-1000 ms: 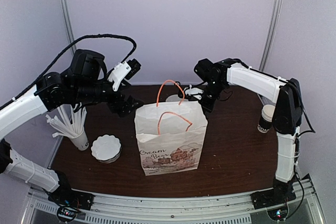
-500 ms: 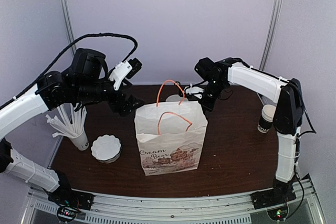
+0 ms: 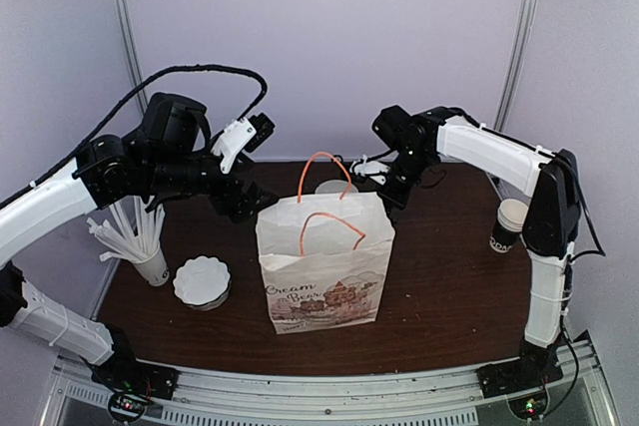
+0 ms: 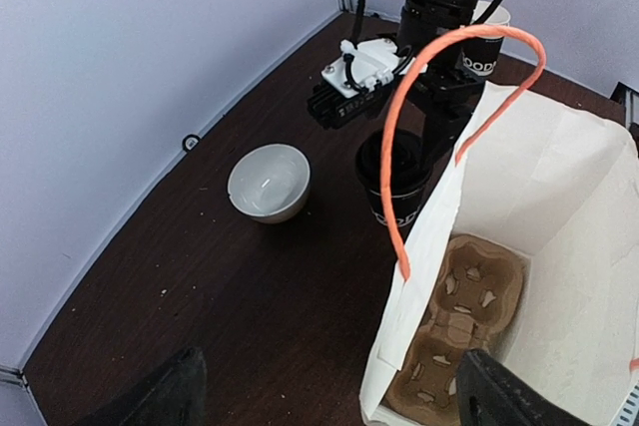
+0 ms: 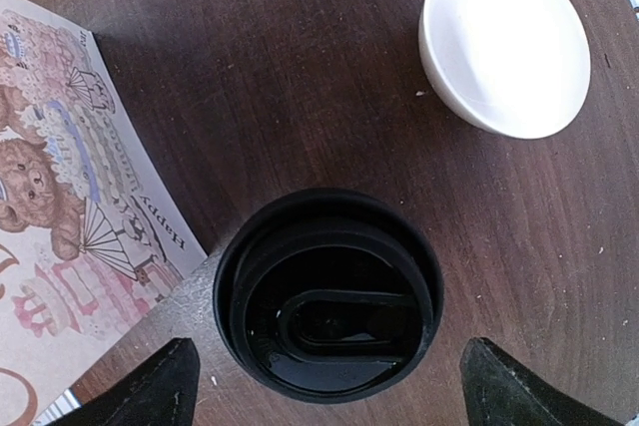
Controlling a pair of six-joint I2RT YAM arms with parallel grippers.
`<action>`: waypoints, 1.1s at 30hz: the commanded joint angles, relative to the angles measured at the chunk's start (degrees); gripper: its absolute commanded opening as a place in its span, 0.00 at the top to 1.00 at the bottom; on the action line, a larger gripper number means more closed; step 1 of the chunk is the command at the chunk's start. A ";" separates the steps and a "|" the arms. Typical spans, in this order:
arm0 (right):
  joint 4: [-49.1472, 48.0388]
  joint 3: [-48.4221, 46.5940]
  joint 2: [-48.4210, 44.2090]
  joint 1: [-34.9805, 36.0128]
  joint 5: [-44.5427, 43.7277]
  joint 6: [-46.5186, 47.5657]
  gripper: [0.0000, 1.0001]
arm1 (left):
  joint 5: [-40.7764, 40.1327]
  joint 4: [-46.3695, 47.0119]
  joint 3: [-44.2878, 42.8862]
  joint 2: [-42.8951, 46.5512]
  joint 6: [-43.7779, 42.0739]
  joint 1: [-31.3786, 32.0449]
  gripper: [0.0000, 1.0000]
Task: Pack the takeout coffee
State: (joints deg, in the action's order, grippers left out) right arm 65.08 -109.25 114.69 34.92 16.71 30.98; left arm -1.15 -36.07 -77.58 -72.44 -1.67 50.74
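A white paper bag (image 3: pixel 324 266) with orange handles stood open in the middle of a dark wooden counter (image 3: pixel 439 286). The takeout coffee (image 5: pixel 329 306) was a small black cup with a black lid. It stood upright on the counter just behind the bag, in the lower middle of the right wrist view. A white bowl (image 5: pixel 504 42) sat near it, at the upper right of that view.

The right gripper (image 5: pixel 327 351) hung over the cup with its fingers spread wide, one on either side of the lid. Neither seemed to touch it, and the gripper held nothing. The left gripper (image 4: pixel 329 366) was also wide and empty. It was poised above the bag's upper-left edge, looking down into the bag, where a brown cup carrier (image 4: pixel 459 331) lay on the bottom.

The step in hand looked like grasping the coffee. To do it well, the right gripper would likely need to sink below the lid's rim and close on the cup's body — gently, so the paper wall did not buckle. It would then lift straight up with the cup level and clear the bag's rim and orange handle. Last, it would lower the cup into one of the carrier's wells — with the left gripper perhaps steadying the bag's mouth.
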 commanded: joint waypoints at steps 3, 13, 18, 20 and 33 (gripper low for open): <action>0.43 -1.30 2.31 0.24 -1.33 -1.10 0.05 | 1.05 1.71 -1.87 -0.41 0.70 0.06 0.09; 0.89 -1.22 3.70 0.41 -0.61 -0.73 0.06 | 1.04 1.88 -1.78 -0.64 0.67 0.06 0.09; 1.03 -1.32 4.40 0.83 -2.60 -0.84 0.09 | 1.15 1.89 -1.70 -0.84 0.70 0.04 0.09; 0.86 -1.23 4.46 0.85 -3.07 -0.96 0.12 | 1.15 1.89 -1.65 -0.85 0.71 0.06 0.09; 3.35 -1.13 -2.37 0.56 -5.32 -1.90 0.25 | 1.15 1.96 -1.85 -0.83 0.49 0.06 0.09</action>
State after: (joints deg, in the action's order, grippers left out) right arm 66.35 -109.40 117.54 35.40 13.89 29.56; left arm -0.80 -36.07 -77.60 -73.10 -1.54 50.74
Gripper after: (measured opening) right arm 0.757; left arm 0.908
